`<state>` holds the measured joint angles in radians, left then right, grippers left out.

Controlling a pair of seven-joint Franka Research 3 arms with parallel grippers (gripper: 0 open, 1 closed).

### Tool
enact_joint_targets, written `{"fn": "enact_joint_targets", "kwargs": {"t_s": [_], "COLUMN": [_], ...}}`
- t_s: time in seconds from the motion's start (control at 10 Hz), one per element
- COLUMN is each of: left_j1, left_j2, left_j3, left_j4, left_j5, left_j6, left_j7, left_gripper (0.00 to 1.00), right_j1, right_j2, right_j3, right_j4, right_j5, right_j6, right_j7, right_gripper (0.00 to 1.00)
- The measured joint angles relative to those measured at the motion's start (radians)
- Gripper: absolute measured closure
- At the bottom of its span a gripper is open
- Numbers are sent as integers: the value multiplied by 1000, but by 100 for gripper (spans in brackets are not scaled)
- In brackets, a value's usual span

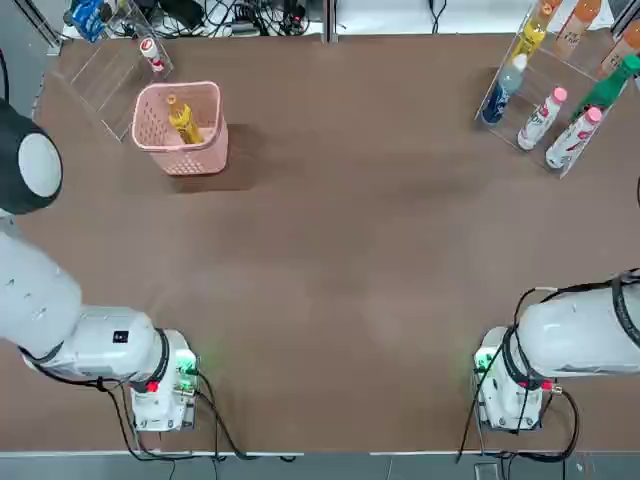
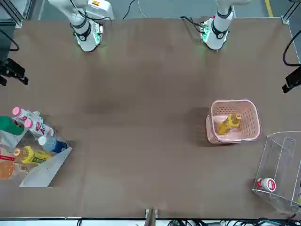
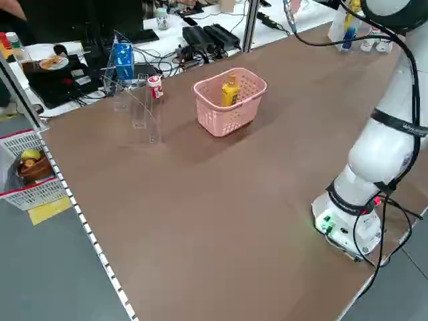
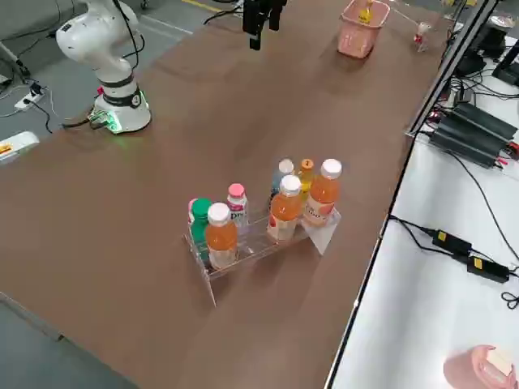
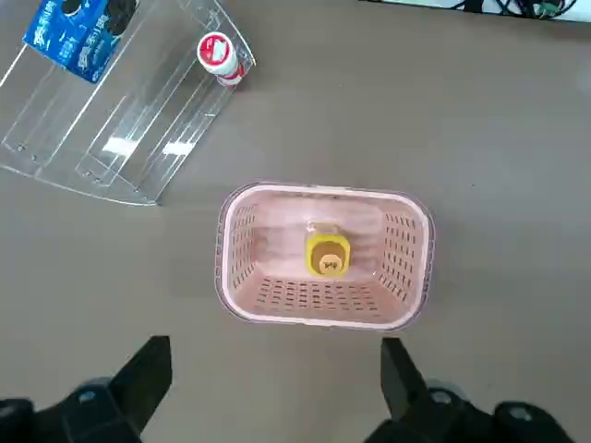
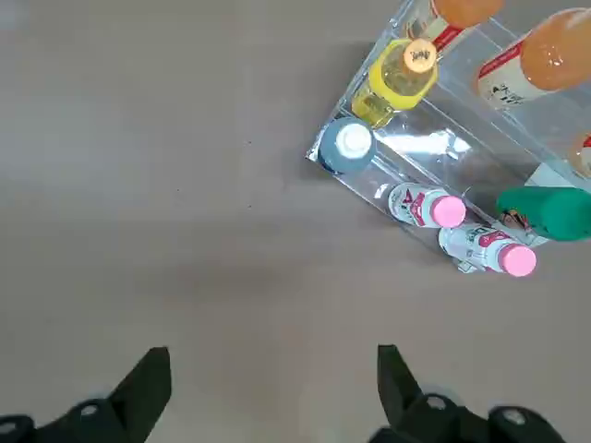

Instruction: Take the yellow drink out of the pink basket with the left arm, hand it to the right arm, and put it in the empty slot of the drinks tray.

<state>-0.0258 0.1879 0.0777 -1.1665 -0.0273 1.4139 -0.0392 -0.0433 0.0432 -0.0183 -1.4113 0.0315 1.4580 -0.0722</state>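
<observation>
left gripper (image 5: 277, 383) spread, holding nothing, lower edge of left wrist view; yellow drink (image 5: 328, 251) centre, inside pink basket (image 5: 323, 325): off-centre descent could snag rim.

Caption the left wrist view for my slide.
The open left gripper before a pink basket holding one yellow drink.

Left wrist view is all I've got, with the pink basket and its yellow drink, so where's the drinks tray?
Observer: The drinks tray is at the table's far right, on the right arm's side.
Operator: Any yellow drink in it already?
Observer: Yes, a yellow bottle lies next to the blue bottle.
Operator: And the right gripper?
Observer: The right gripper is open and empty, on the robot's side of the tray.
</observation>
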Motion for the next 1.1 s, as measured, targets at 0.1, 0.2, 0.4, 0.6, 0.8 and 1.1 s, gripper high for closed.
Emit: {"fn": "enact_joint_targets", "kwargs": {"t_s": [0.1,0.2,0.4,0.6,0.8,1.1], "left_j1": [0,0,0,-2,-1,1], "left_j2": [0,0,0,0,0,4], "left_j3": [0,0,0,-1,-1,0], "left_j4": [0,0,0,0,0,-2], "left_j5": [0,0,0,0,0,0], "left_j6": [0,0,0,1,2,2], "left_j7": [0,0,0,0,0,0], "left_gripper": [0,0,0,0,0,0], "right_j1": [0,0,0,0,0,1], "right_j2": [0,0,0,0,0,0], "right_j3": [0,0,1,1,1,3], "right_j4": [0,0,0,0,0,0], "right_j5": [-4,-27,-85,-88,-86,-75], "right_j6": [2,3,0,-5,-6,-8], "right_j7": [0,0,0,0,0,0], "right_gripper": [1,1,1,1,1,1]}}
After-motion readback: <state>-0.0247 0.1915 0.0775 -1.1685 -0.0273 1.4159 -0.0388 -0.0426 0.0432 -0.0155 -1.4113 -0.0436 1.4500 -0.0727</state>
